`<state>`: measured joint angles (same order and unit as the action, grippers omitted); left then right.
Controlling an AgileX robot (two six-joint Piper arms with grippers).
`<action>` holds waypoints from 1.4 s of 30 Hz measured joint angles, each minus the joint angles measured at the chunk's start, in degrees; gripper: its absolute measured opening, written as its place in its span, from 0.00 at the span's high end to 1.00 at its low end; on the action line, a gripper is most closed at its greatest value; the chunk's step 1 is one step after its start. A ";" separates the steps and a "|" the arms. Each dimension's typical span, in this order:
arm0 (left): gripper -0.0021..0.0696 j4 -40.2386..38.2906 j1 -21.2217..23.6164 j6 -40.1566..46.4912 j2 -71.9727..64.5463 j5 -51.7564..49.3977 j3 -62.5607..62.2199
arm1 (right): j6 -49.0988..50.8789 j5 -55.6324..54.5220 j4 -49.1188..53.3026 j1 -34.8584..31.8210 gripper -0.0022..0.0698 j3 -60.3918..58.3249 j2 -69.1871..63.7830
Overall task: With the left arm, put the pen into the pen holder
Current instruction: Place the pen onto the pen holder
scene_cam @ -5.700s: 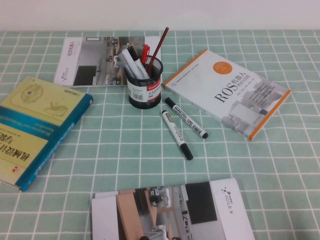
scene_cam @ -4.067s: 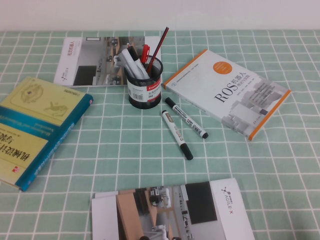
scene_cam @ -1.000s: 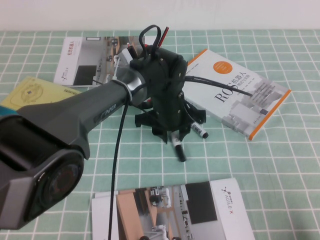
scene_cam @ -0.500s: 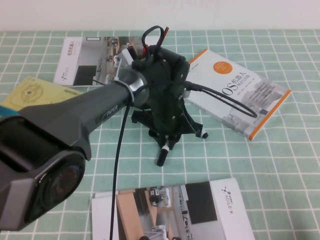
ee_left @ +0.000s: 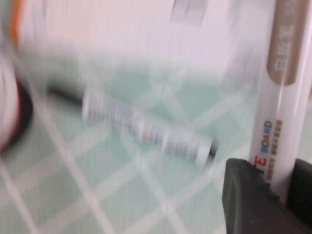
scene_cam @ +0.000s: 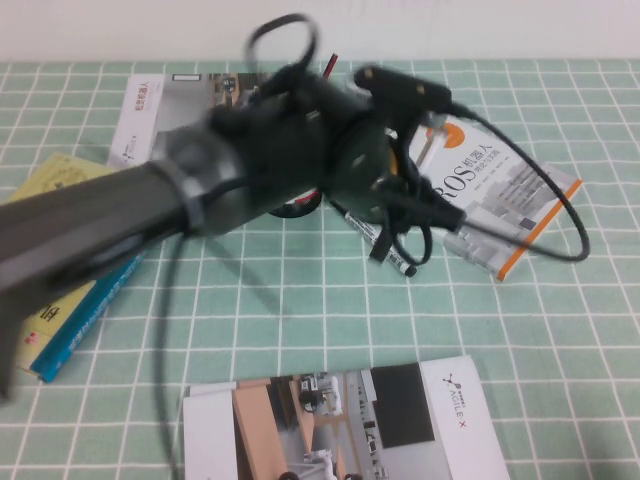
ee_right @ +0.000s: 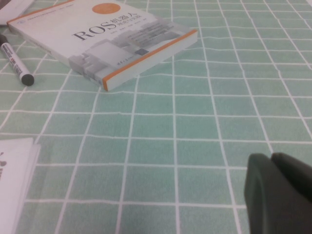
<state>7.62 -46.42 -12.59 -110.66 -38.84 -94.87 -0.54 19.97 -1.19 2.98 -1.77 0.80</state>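
My left gripper [scene_cam: 385, 222] hovers over the table between the pen holder and the ROS book, blurred by motion. It is shut on the pen [ee_left: 282, 97], a white barrel with a grey-brown label and "BOARD" print, standing between its black fingers [ee_left: 248, 195]. The pen's dark end [scene_cam: 378, 252] hangs below the gripper. The pen holder [scene_cam: 302, 207] is almost wholly hidden behind the left arm [scene_cam: 200, 190]. The other marker [scene_cam: 398, 262], black at both ends, lies on the cloth; it also shows in the left wrist view [ee_left: 146, 130]. My right gripper [ee_right: 280, 187] is shut and empty, low over the cloth.
The white and orange ROS book [scene_cam: 500, 195] lies right of the left gripper and shows in the right wrist view [ee_right: 107, 34]. A yellow and teal book [scene_cam: 60, 300] lies at the left. One brochure [scene_cam: 150, 120] lies at the back, another [scene_cam: 340, 420] at the front edge.
My left arm has lifted the pen off the cloth and swung up and to the right, towards the ROS book. The other marker stays where it lay.
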 joint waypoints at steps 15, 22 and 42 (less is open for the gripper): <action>0.81 1.74 11.60 -0.38 8.82 56.56 24.97 | 0.00 0.00 0.00 0.00 1.00 0.00 0.00; 0.81 0.72 17.74 -2.40 4.08 66.80 25.01 | 0.00 0.00 0.00 0.00 1.00 0.00 0.00; 0.81 -1.90 19.92 -6.57 -4.27 74.21 25.01 | 0.00 0.00 0.00 0.00 1.00 0.00 0.00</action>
<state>5.72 -26.50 -19.16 -114.92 35.36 -69.86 -0.54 19.97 -1.19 2.98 -1.77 0.80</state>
